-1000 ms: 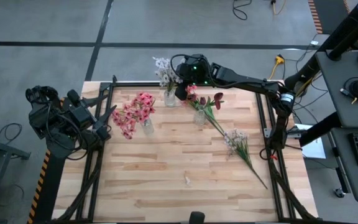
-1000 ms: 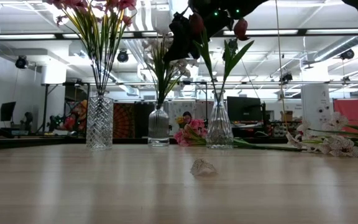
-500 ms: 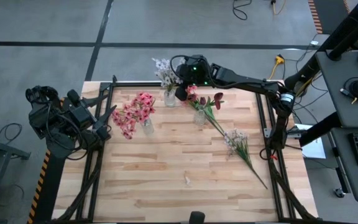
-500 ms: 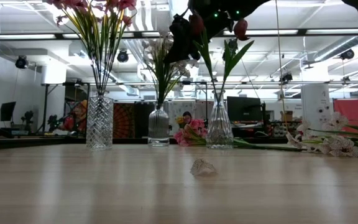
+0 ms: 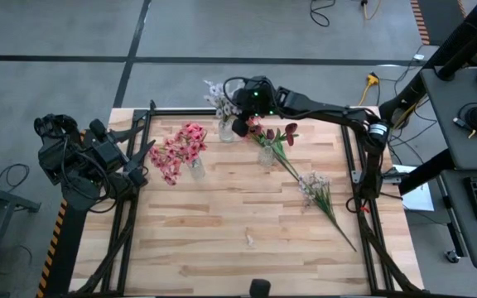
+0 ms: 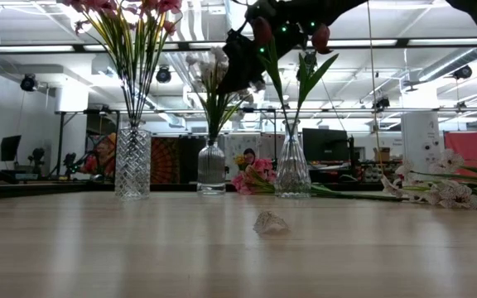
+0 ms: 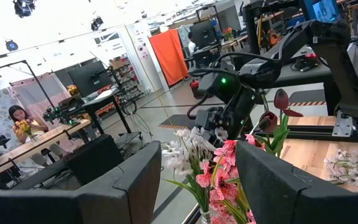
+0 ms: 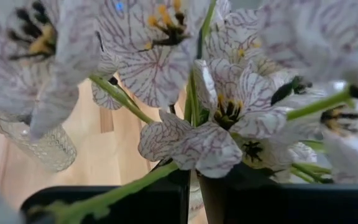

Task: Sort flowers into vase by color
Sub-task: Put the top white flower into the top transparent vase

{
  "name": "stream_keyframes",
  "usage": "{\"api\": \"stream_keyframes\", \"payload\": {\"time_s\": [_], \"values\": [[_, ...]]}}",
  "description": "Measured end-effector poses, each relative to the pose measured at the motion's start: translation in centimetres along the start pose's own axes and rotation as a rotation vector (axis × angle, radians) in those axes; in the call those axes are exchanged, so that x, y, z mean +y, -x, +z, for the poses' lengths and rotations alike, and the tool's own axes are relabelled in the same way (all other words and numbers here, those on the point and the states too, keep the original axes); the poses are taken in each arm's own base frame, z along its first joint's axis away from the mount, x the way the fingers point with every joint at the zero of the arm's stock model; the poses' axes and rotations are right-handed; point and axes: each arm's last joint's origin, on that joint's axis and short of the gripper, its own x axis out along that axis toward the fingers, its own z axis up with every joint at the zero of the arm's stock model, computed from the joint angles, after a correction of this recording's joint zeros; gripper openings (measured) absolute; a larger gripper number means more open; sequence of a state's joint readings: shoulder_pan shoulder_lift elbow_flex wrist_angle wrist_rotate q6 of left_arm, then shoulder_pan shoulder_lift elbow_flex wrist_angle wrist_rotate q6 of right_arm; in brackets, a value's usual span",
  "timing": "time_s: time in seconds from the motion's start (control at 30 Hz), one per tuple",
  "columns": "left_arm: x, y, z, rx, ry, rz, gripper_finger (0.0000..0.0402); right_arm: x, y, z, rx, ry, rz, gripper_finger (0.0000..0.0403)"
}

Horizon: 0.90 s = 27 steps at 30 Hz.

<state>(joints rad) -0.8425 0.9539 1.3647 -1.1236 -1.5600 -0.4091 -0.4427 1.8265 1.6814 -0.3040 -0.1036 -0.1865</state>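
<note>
Three glass vases stand near the far edge. One (image 5: 195, 168) holds pink flowers (image 5: 180, 149), one (image 5: 224, 130) white flowers (image 5: 217, 95), and one (image 5: 265, 157) dark red tulips (image 5: 289, 132). More white-lilac flowers (image 5: 315, 189) lie flat on the table at the right, and a pink bloom (image 6: 253, 175) lies behind the tulip vase. My right gripper (image 5: 240, 125) hangs shut among the white blooms, over their vase (image 6: 211, 167). My left gripper (image 5: 141, 162) waits open at the table's left edge. My right gripper pinches a thin green stalk (image 8: 161, 173) of a white flower between its two fingers (image 8: 160, 202). It comes from the table's right, slanting down. The stalk runs out sideways across one finger, with a white bloom (image 8: 194, 142) just past the fingertips. The stalk's lower end is hidden.
A small crumpled scrap (image 5: 249, 240) lies on the bare wood toward the near edge. A black frame (image 5: 350, 157) rims the table. The tulips stand close by my right arm (image 5: 321, 106), on its near side.
The white blooms at my right gripper have swung a little toward the table's left, and the gripper has eased slightly down toward their vase. It stays shut.
</note>
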Motion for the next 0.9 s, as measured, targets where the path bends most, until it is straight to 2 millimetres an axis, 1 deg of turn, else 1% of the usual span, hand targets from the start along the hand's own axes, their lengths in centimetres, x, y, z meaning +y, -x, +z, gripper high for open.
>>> {"api": "stream_keyframes", "payload": {"time_s": [0.37, 0.63, 0.9], "values": [[0.0, 0.0, 0.0, 0.0, 0.0, 0.0, 0.019, 0.0, -0.3, -0.2, 0.006, -0.001, 0.0, 0.0013], [0.0, 0.0, 0.0, 0.0, 0.0, 0.0, 0.019, 0.0, -1.3, -0.9, 0.028, -0.003, 0.005, 0.0013], [0.0, 0.0, 0.0, 0.0, -0.001, 0.0, 0.019, 0.0, -1.4, -1.0, 0.032, 0.006, 0.006, 0.0013]]}}
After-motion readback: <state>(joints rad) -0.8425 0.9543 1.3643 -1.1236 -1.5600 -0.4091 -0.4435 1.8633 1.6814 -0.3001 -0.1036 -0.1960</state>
